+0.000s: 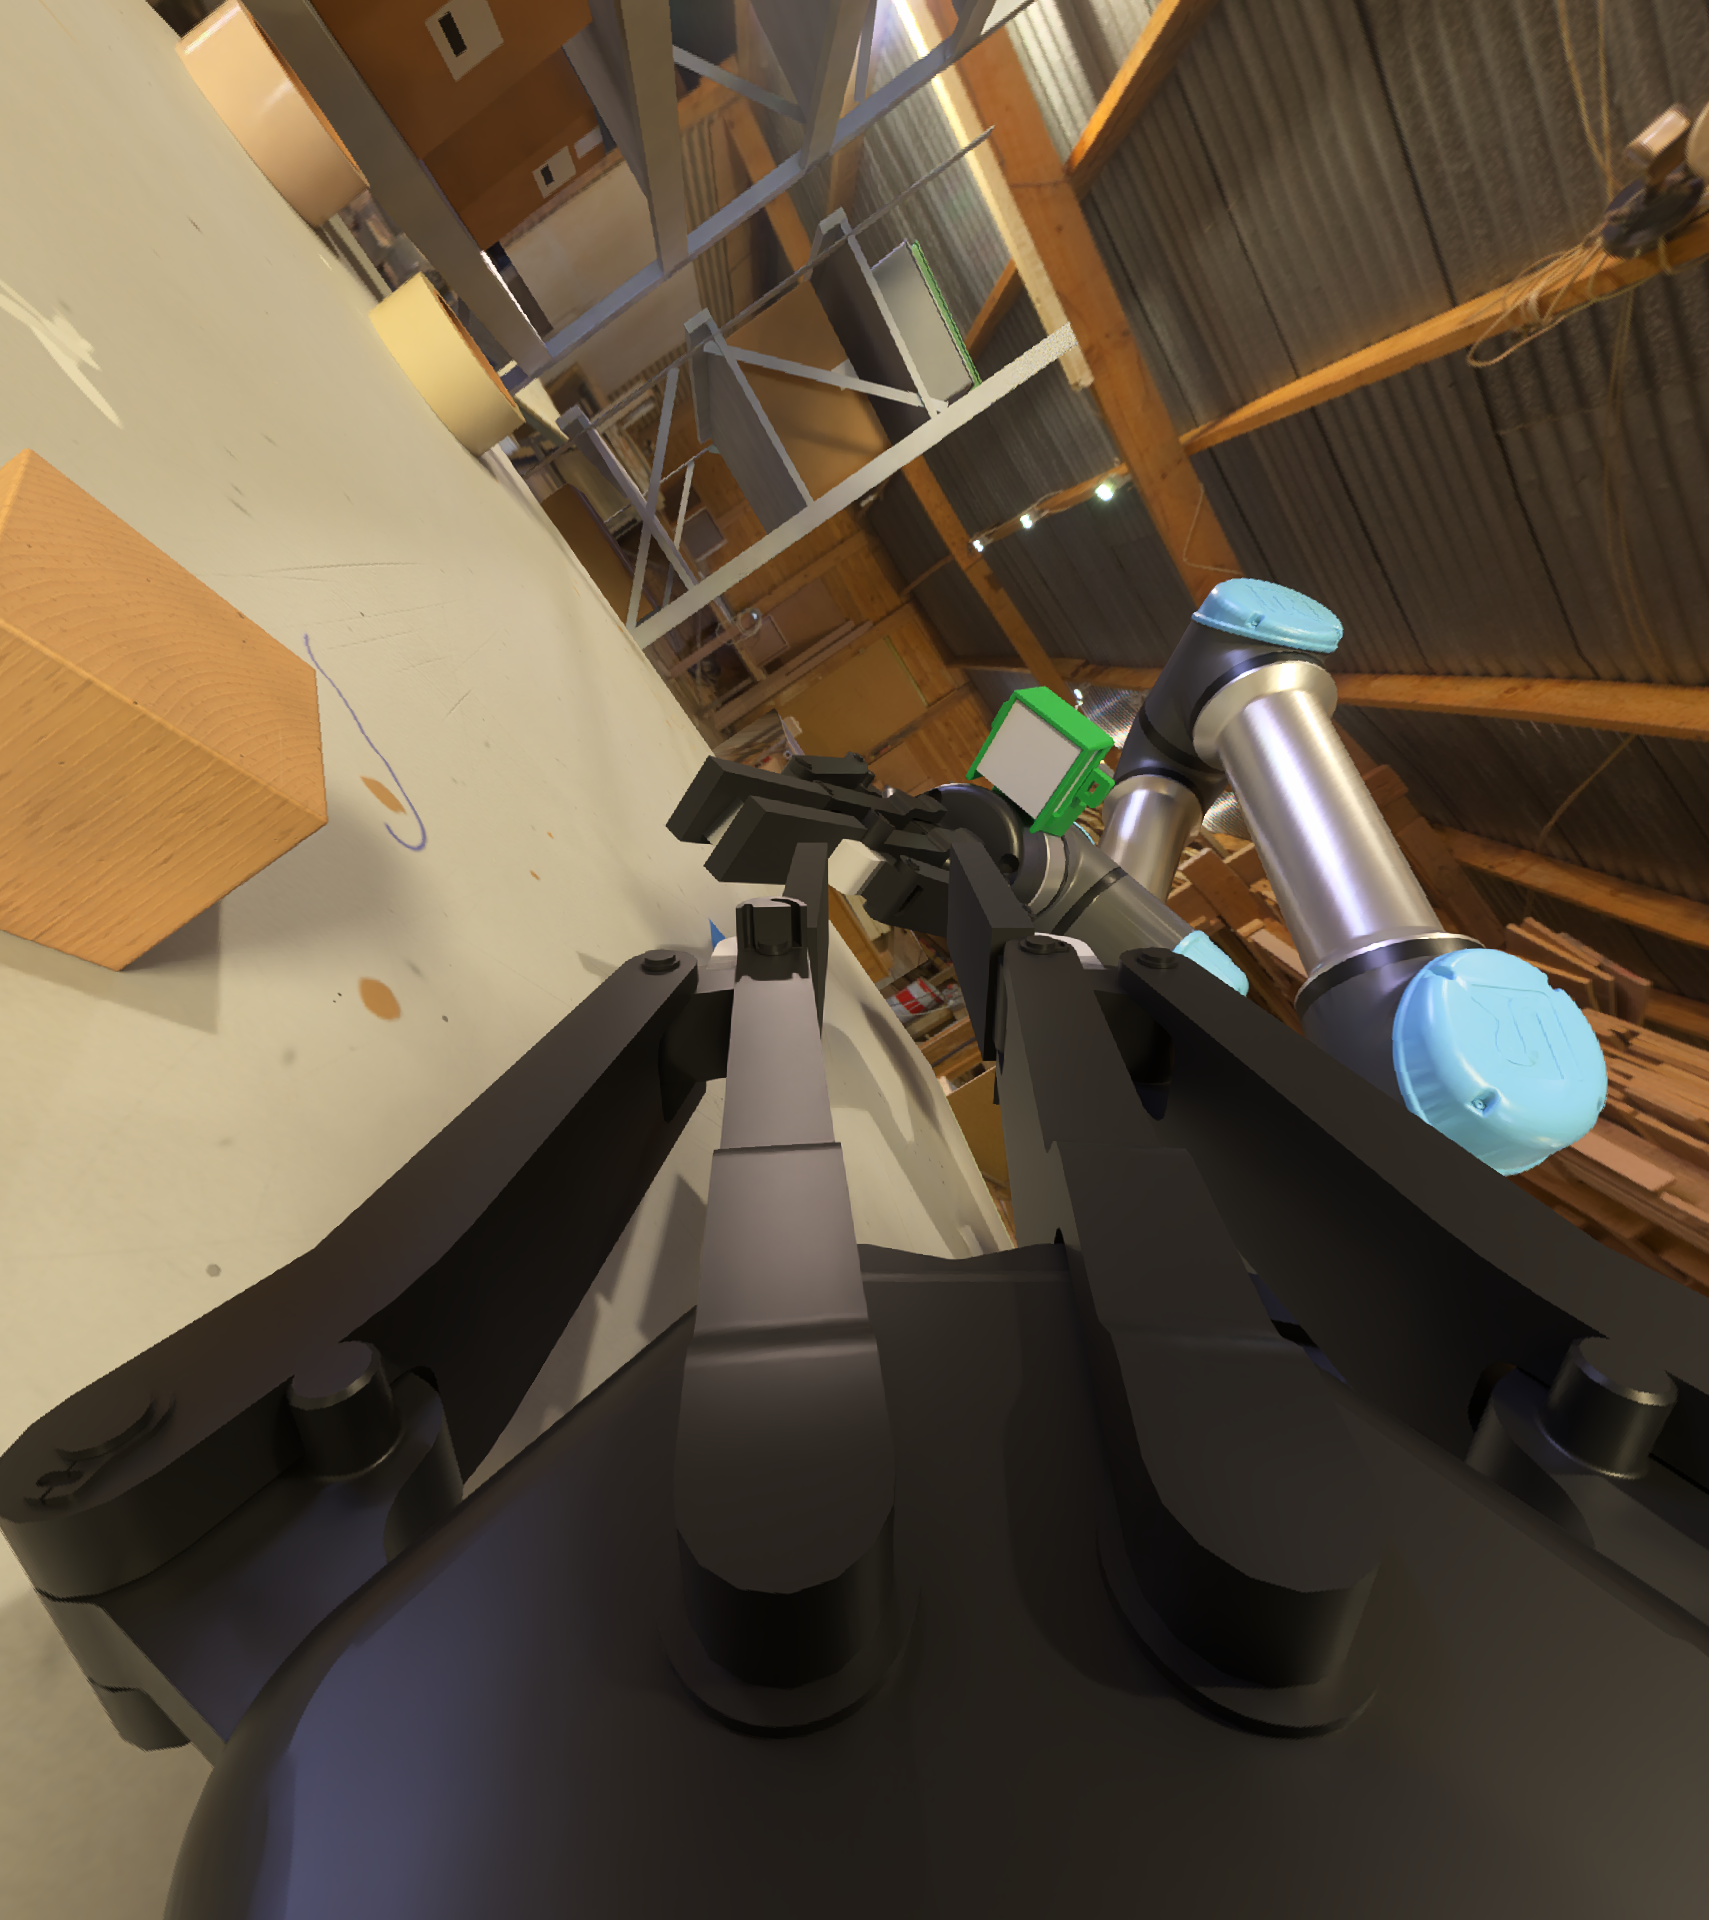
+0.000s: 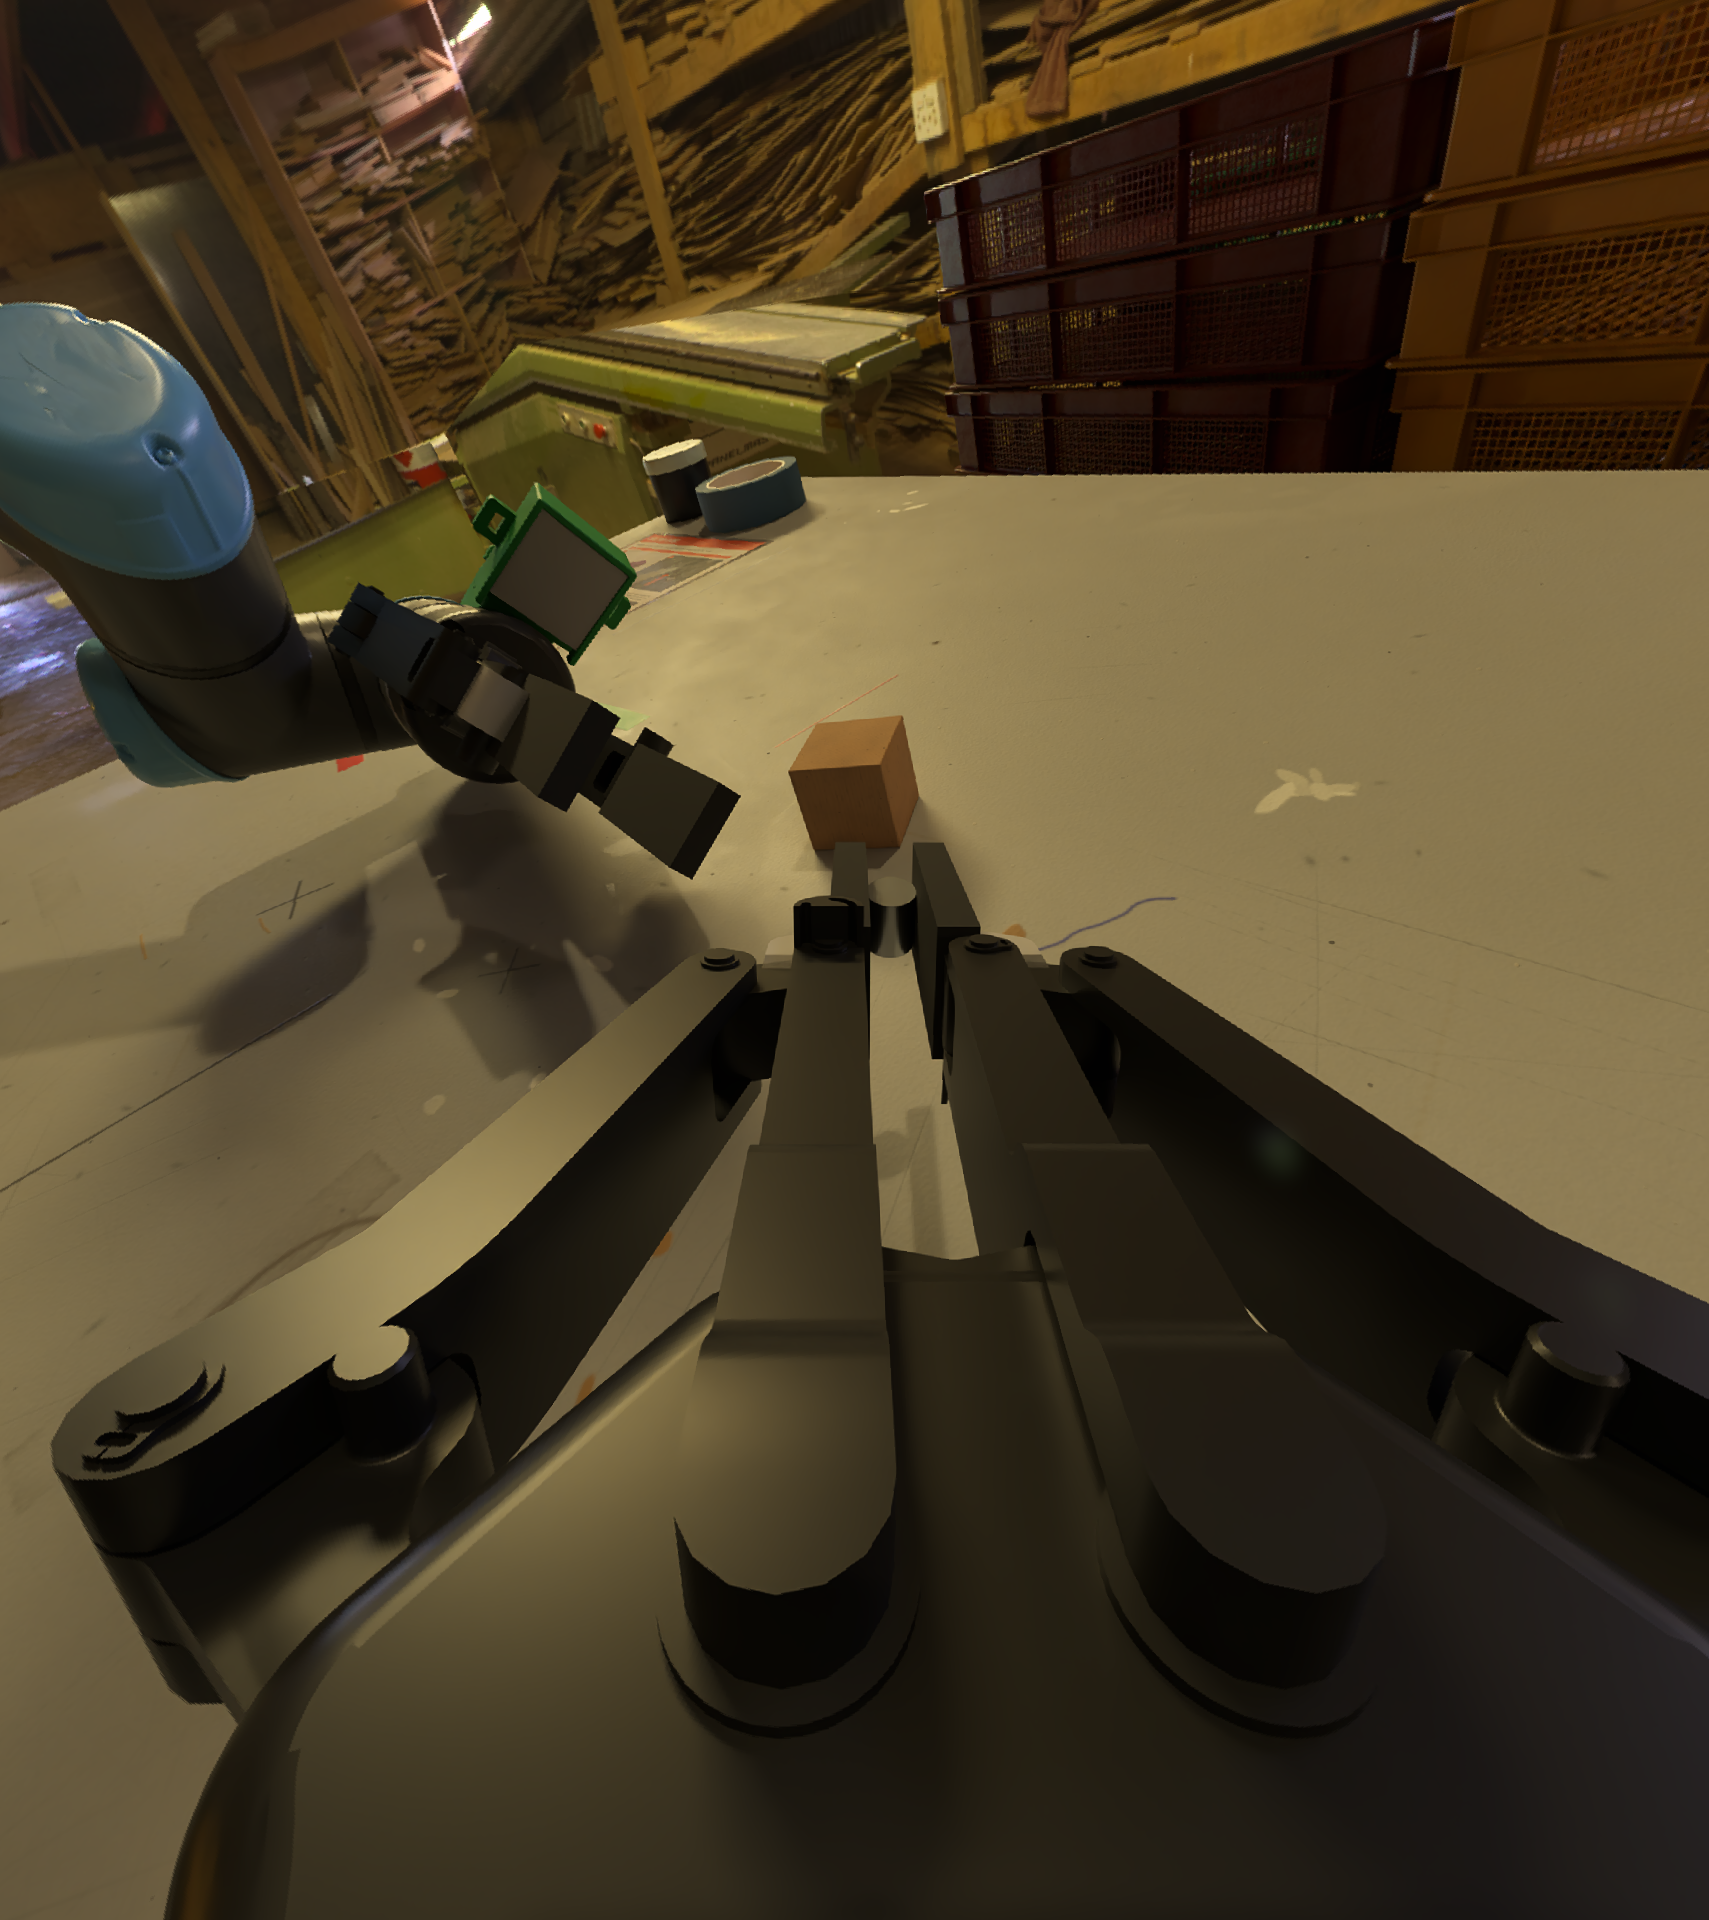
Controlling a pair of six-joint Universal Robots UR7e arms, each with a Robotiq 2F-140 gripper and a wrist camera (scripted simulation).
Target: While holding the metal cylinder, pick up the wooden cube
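The wooden cube (image 1: pixel 102 717) rests on the pale table (image 1: pixel 206 1143), to the left of my left gripper (image 1: pixel 886 914). The left gripper's jaws stand a narrow gap apart with nothing between them. In the right wrist view the cube (image 2: pixel 855 779) sits just beyond my right gripper (image 2: pixel 891 878), which is shut on a small grey metal cylinder (image 2: pixel 894 920) held upright above the table. The left gripper (image 2: pixel 694 821) hovers left of the cube, tilted down. The right gripper (image 1: pixel 715 821) shows beyond the left fingers.
At the table's (image 2: pixel 1349 675) far edge stand a blue tape roll (image 2: pixel 751 494), a dark jar (image 2: pixel 675 473) and a printed sheet (image 2: pixel 694 551). The left arm's elbow (image 2: pixel 91 457) hangs over the table's left side. Stacked crates (image 2: pixel 1349 260) stand behind the table.
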